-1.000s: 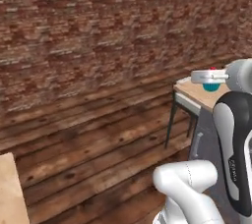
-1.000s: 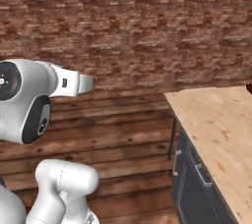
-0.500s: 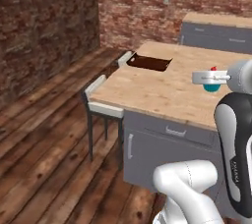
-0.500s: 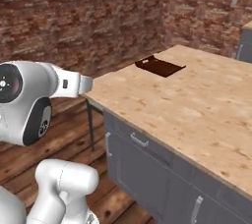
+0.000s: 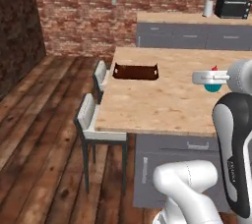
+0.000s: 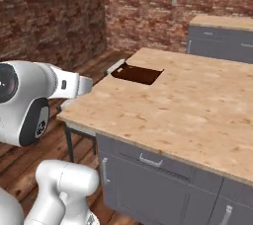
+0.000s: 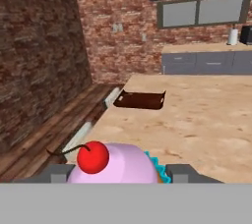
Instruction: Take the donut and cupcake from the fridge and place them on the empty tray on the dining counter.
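**A:** So the gripper (image 7: 118,173) is clamped on the cupcake (image 7: 118,165), one dark finger on each side of it. In the hand view you get the pink frosting and the cherry on top, plus a sliver of teal wrapper on the right. The rest of the cupcake is cut off at the bottom.

**B:** Yeah, in the left base view the cupcake (image 5: 212,81) is held up above the tabletop (image 5: 162,105), well to the right of the tray (image 5: 136,72). The gripper (image 5: 211,77) itself is hard to read there, just a pale bar across the frosting with the teal cup poking out underneath.

**A:** And the tray?

**B:** Sits at the far left corner of the dining counter, near the edge by the stools (image 5: 93,120). Dark brown, raised ends. From the right base view the tray (image 6: 137,74) looks more like a dark patch on the tabletop (image 6: 188,105); you can make out the handle opening at its left end.

**A:** Hand view shows the tray (image 7: 141,100) better, with its low walls. Can't tell if anything's in it though, the inside's just dark.

**B:** Behind the tray there's a grey cabinet run (image 5: 197,34) along the brick wall, with a black microwave-looking box (image 5: 233,8) on top, clipped at the right edge.
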